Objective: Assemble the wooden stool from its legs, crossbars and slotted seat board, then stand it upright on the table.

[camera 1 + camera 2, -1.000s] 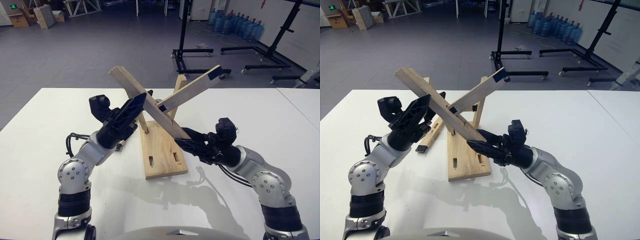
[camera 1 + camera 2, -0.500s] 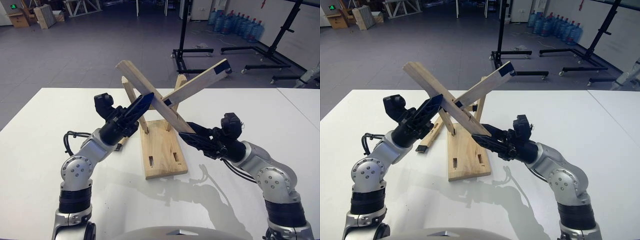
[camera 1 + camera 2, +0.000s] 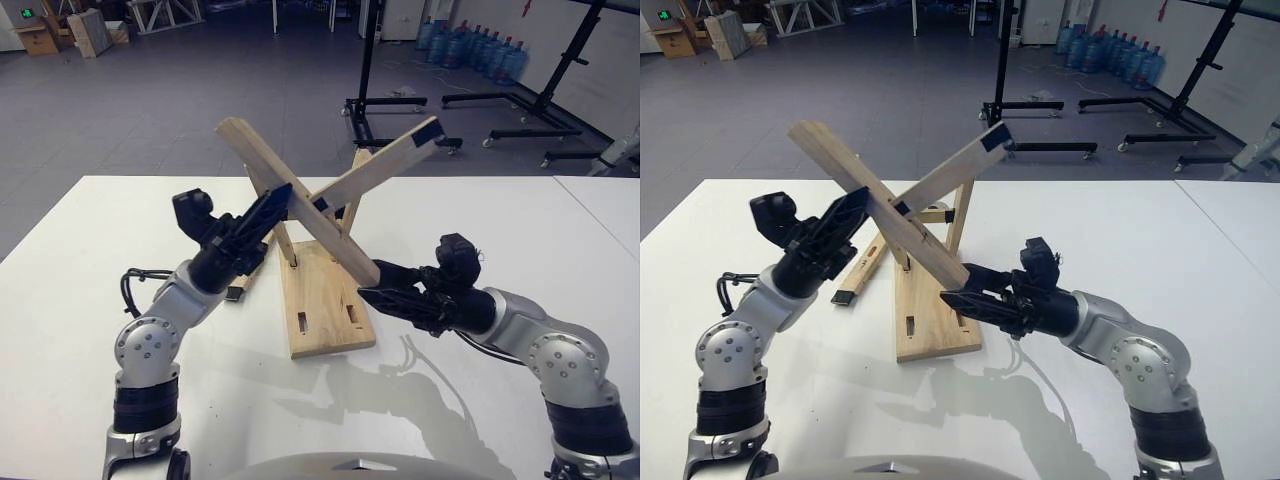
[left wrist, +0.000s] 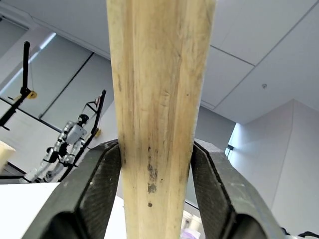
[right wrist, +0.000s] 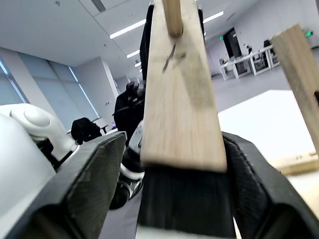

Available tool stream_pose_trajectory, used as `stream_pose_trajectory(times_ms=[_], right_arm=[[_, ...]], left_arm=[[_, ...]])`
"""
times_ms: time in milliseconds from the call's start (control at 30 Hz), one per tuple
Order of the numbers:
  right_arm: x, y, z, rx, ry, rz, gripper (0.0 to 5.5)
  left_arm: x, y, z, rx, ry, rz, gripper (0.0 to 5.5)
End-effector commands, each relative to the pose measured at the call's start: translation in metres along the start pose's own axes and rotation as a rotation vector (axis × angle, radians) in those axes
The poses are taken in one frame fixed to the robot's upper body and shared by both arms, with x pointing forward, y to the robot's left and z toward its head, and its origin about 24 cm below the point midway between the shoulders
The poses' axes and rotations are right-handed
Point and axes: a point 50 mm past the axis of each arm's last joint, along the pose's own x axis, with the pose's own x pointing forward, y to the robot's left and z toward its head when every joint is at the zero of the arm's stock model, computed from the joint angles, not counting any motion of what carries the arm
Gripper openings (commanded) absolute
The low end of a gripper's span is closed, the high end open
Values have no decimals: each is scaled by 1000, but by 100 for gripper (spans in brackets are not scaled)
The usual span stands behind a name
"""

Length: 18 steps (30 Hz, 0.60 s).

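Stool leg and crossbar joined, ends perhaps dark-taped

Bare tabletop (image 3: 70,250) on my left and right; dead ahead, a leg with a crossbar over seat board (image 3: 322,312) and standing legs (image 3: 285,245).

Wide grey floor (image 3: 200,90) running back, black wheeled racks (image 3: 371,50) parked, blue water jugs (image 3: 480,50) along the far wall.
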Motion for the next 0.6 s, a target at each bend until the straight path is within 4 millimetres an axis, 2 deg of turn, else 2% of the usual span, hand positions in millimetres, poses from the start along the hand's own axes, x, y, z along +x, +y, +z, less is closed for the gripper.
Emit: stream_pose_trajectory(times_ms=[33,167,333,467,600], right_arm=[[-15,-1,6,-21,26,-77,314],[-43,0,12,-27,52,-176,314],[-65,-3,15,-27,92,-269,314],[-65,-8,12,-49,113,-312,314],[-70,-14,11,-60,124,-355,314]], left_arm=[[-4,1,20,123,7,46,209],[-18,0,36,244,76,113,208],[-30,1,39,317,180,162,208],[-37,3,27,306,280,170,208],[-58,15,3,258,409,224,207]])
